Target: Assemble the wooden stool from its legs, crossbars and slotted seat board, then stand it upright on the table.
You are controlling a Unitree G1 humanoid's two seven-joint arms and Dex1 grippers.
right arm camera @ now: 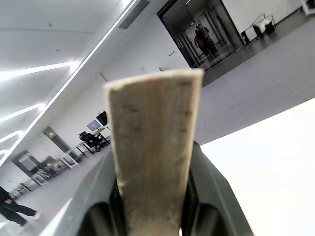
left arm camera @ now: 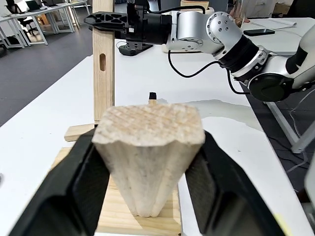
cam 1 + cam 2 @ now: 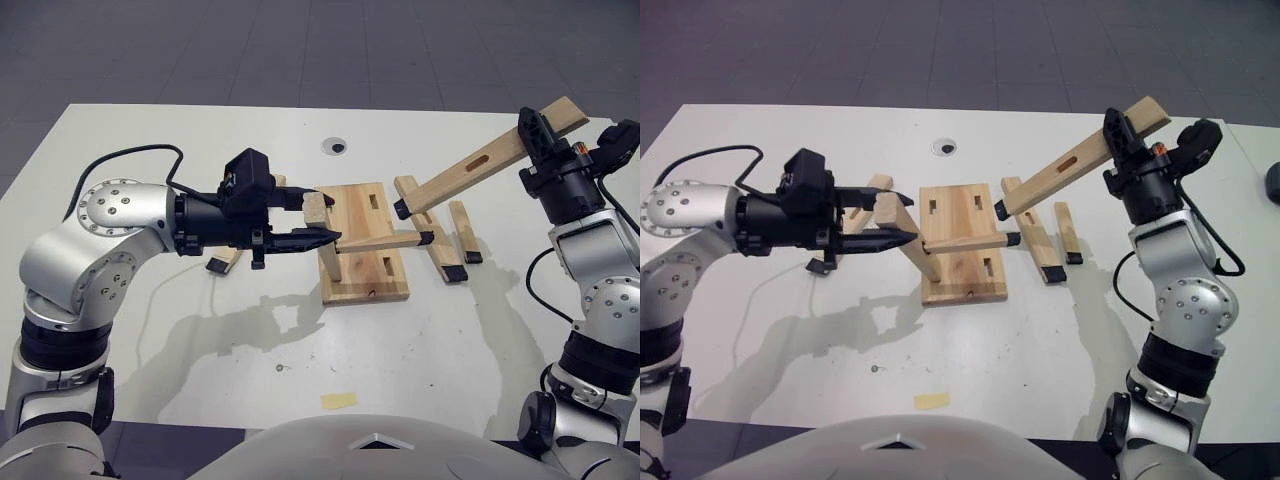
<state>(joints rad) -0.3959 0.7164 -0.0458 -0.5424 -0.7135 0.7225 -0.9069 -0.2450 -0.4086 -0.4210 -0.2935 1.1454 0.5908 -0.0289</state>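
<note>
The slotted seat board [image 3: 372, 270] lies flat at the table's middle. My left gripper [image 3: 329, 220] is shut on the top of a wooden leg [image 3: 328, 250] that stands tilted on the board's left edge. A crossbar [image 3: 385, 241] runs from that leg to the right, over the board. In the left wrist view the leg's end [image 2: 147, 142] sits between both fingers [image 2: 74, 187]. My right gripper [image 3: 535, 132] is shut on a long slotted leg [image 3: 470, 168], held raised and slanting down toward the board's far right corner. Its end grain [image 1: 152, 142] appears close up in the right wrist view.
Another leg [image 3: 432, 245] and a short bar [image 3: 463, 232], both black-tipped, lie right of the board. Wooden pieces [image 3: 226, 260] lie under my left gripper. A round hole [image 3: 338, 146] is at the table's back; a tape scrap [image 3: 338, 401] near the front edge.
</note>
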